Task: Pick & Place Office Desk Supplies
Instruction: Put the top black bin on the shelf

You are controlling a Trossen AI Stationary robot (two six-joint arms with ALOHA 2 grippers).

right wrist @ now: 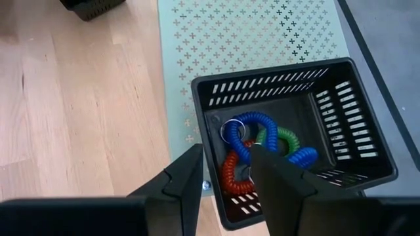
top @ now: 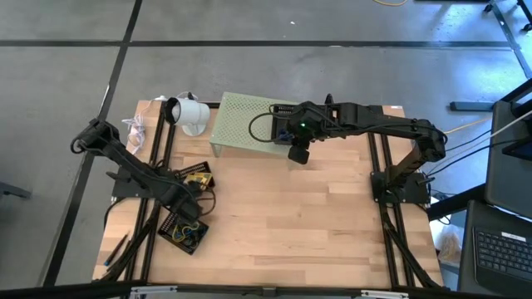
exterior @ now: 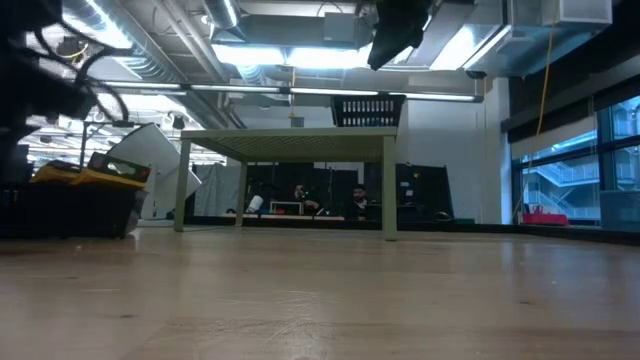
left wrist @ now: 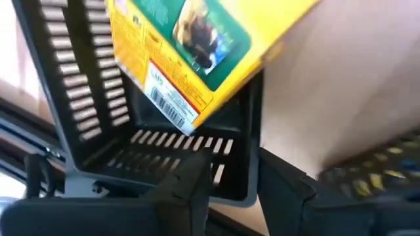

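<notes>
Right gripper point(right wrist: 226, 174), fingers open and empty, hovers over bin point(right wrist: 357, 108) of coils point(right wrist: 262, 147) on riser point(right wrist: 249, 33); next: descend and grasp one. Left gripper point(left wrist: 233, 190) fingers open at box point(left wrist: 190, 49).

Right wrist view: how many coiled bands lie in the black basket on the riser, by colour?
In the black basket on the riser, below the right gripper:
Blue coils: 2
Green coil: 1
Red coil: 1
Total: 4, as far as the fingers leave them visible.
</notes>
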